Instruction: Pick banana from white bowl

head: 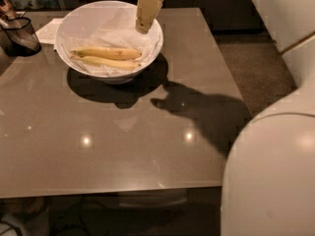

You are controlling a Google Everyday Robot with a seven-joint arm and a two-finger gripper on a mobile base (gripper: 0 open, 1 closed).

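**mika:** Looking like the approach step, not the grab yet. Got the gripper (142, 27) up over the right side of the white bowl (64, 50), pointing down, above the paper lining (98, 28) and clear of the fruit. Holding nothing, by the look of things. Can't tell how far open from this angle, tbh.

**jo:** Agreed, reaching phase. Spot the banana (108, 53) lying flat on the crumpled paper, left of centre, touching or just beside the paler banana (112, 63) in front. Probably needs a shift left, then a straight drop, lined up across the middle of the fruit. Worth staying off the paler one, with barely any gap between them. No bother from the mesh basket (20, 33), well off to the left on the table (147, 141).
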